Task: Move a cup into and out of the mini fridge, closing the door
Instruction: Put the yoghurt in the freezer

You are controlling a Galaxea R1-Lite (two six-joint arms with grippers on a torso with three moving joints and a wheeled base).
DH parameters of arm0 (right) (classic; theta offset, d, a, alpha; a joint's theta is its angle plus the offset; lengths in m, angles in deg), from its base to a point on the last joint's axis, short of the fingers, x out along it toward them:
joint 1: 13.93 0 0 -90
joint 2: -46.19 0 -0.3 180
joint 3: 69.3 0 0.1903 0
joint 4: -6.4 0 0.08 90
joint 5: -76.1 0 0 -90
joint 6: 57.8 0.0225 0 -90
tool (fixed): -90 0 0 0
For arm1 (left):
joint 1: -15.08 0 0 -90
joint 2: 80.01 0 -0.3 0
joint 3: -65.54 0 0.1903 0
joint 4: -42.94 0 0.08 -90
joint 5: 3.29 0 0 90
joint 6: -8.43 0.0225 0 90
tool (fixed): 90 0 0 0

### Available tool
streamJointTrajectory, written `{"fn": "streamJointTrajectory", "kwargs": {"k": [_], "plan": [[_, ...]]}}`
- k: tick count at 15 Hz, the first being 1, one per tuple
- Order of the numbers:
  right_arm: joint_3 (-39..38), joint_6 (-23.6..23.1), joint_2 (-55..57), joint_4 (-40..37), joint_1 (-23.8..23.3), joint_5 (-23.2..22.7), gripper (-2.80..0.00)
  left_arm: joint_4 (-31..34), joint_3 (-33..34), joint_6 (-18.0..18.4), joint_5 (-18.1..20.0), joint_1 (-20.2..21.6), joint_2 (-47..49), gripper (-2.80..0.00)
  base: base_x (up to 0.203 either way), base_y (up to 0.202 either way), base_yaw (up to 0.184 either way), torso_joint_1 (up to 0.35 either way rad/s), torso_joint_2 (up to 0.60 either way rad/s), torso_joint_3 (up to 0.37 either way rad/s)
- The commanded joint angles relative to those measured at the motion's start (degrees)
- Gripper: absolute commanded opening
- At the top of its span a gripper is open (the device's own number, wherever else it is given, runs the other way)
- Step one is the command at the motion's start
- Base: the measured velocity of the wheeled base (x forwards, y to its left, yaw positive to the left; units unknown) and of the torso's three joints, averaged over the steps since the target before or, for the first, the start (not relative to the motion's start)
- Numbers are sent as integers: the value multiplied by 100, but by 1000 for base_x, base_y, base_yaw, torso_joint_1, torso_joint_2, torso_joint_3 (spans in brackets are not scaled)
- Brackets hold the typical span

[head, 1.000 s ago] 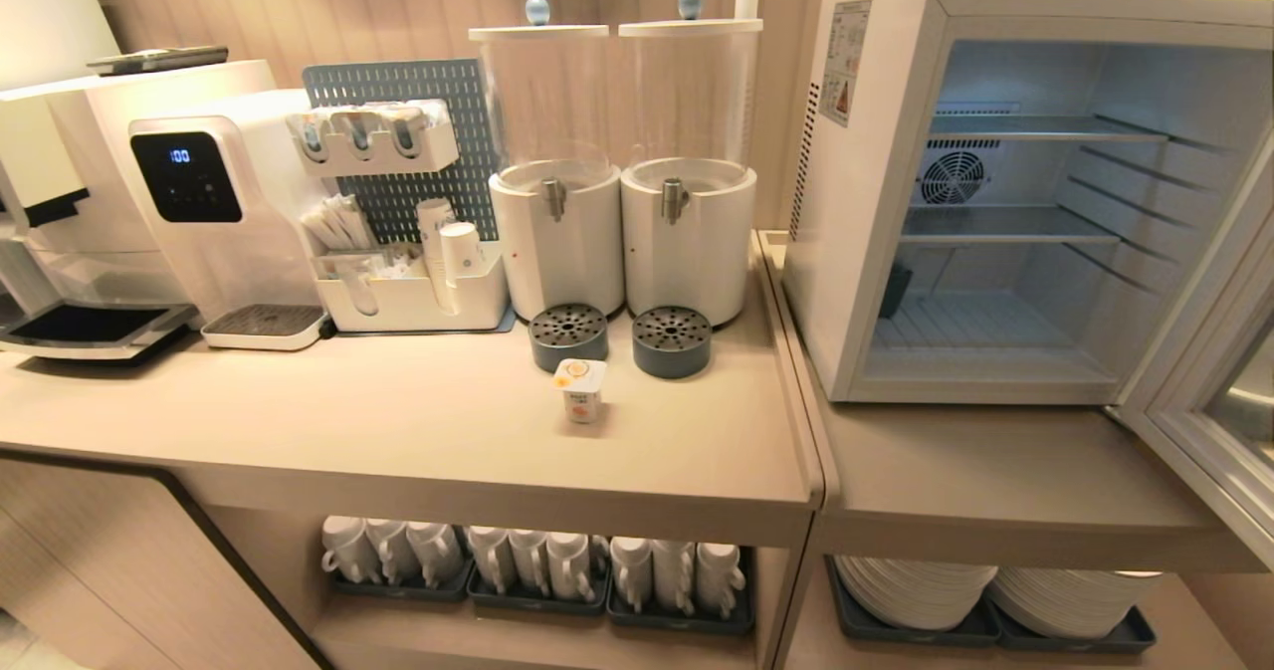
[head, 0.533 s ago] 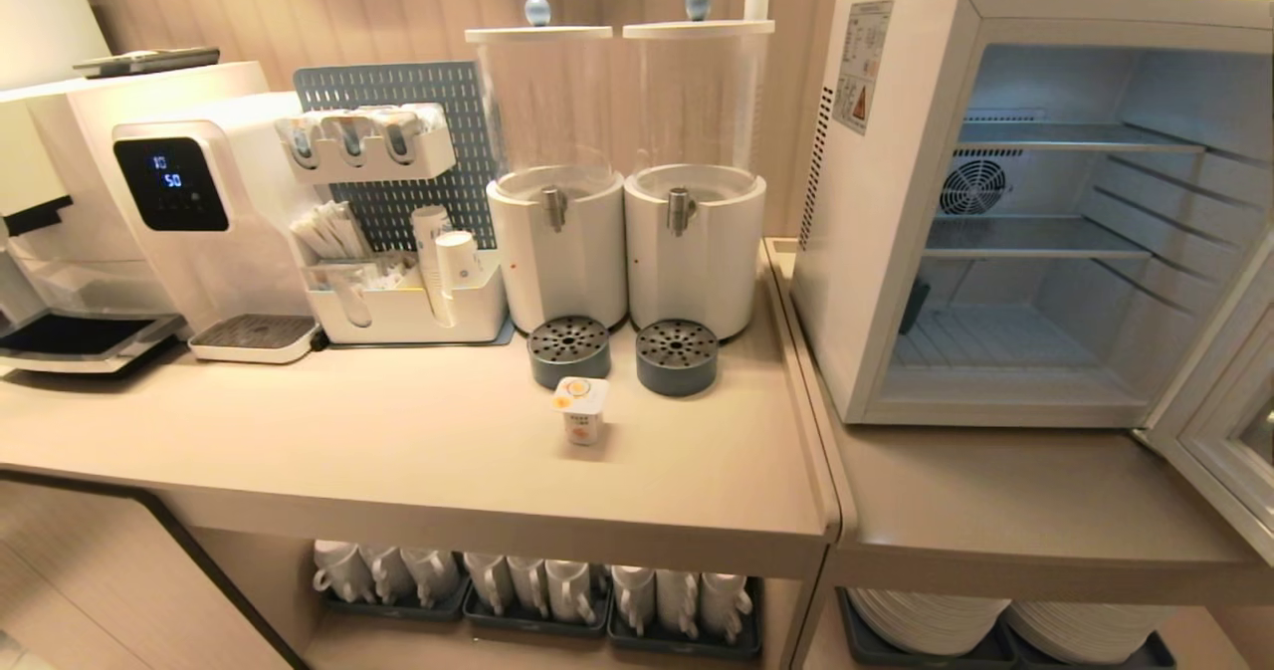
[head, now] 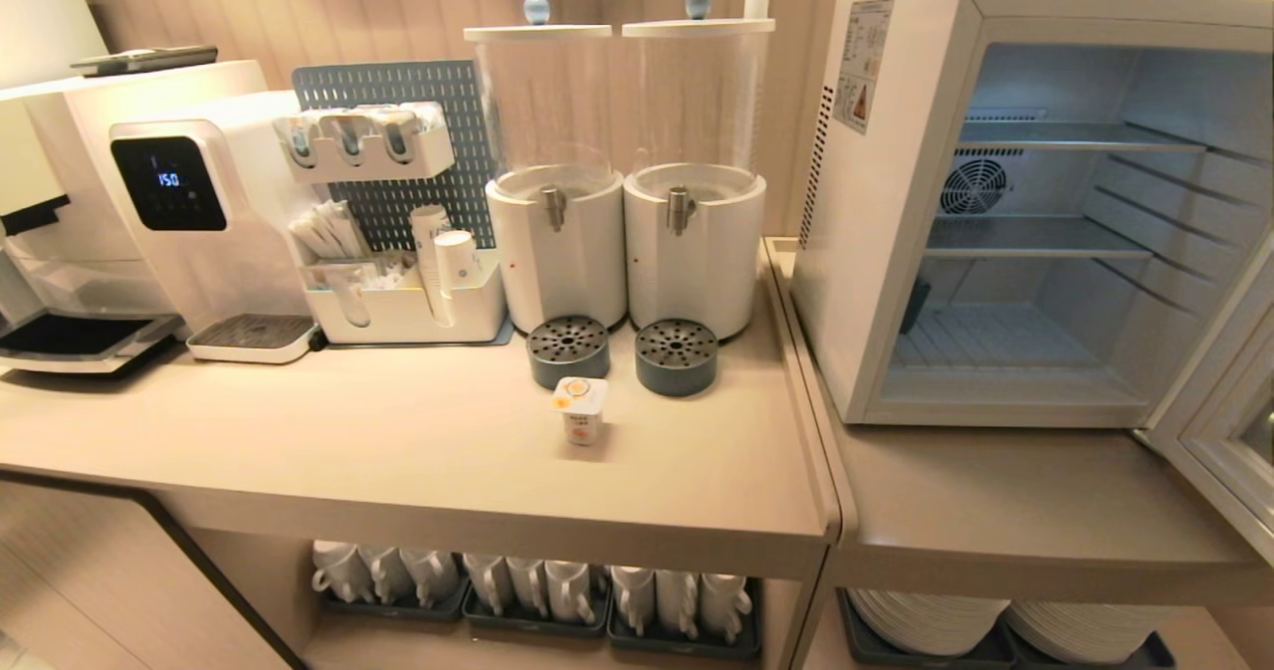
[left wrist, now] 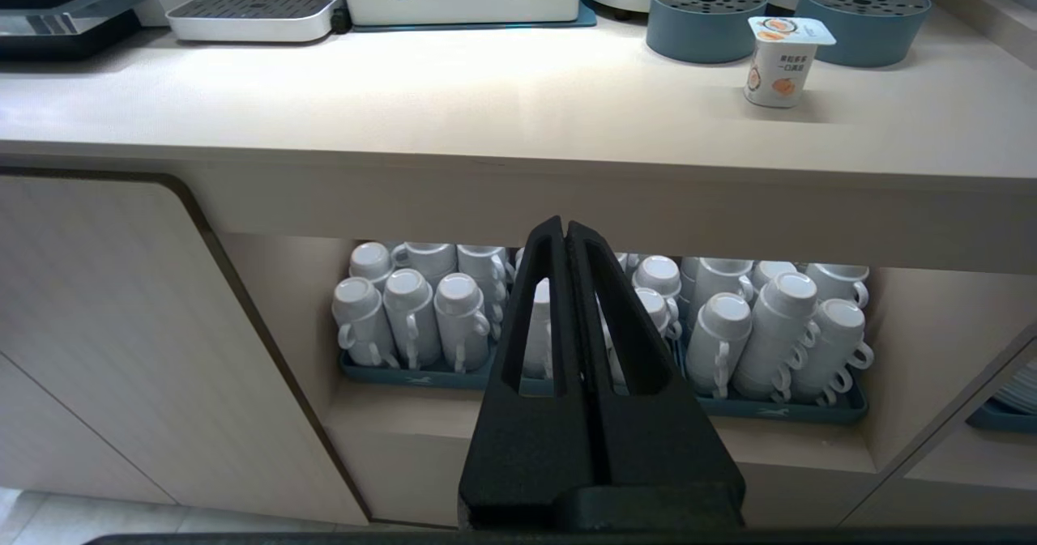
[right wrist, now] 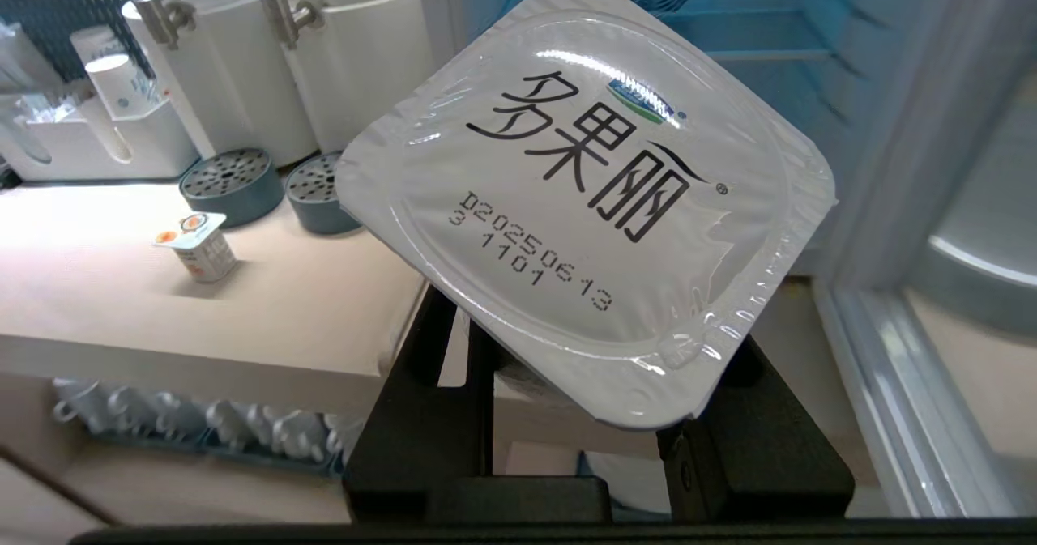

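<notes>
Right now the right pincer [right wrist: 583, 415] pinches a sealed cup [right wrist: 587, 205] near the mini fridge [head: 995, 202], whose door [head: 1224, 421] hangs open at the right, ready for it. The left pincer [left wrist: 565, 241] is pressed together, low before the surface [left wrist: 405, 116].

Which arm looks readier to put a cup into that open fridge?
The right: its end effector already grips a sealed cup facing the open mini fridge. The left end effector is shut, empty, below the counter.
</notes>
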Motion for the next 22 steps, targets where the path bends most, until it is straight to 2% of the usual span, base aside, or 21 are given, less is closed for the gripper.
{"fn": "streamJointTrajectory", "kwargs": {"k": [1,4,10,14,18,22], "plan": [[463,24,2103,324,16,-112,-280,2,9,1,2,2,7,-280,0,0,0,0,0,0],[495,52,4167,1686,-40,-270,-280,2,9,1,2,2,7,-280,0,0,0,0,0,0],[-214,74,7660,5759,-268,-328,-280,2,9,1,2,2,7,-280,0,0,0,0,0,0],[-137,67,9197,7797,-473,93,-280,2,9,-7,2,2,7,-280,0,0,0,0,0,0],[706,29,9755,7542,-836,197,-280,2,9,-7,2,2,7,-280,0,0,0,0,0,0],[1495,-197,10178,6984,-894,200,-280,2,14,-16,2,2,7,-280,0,0,0,0,0,0]]}}
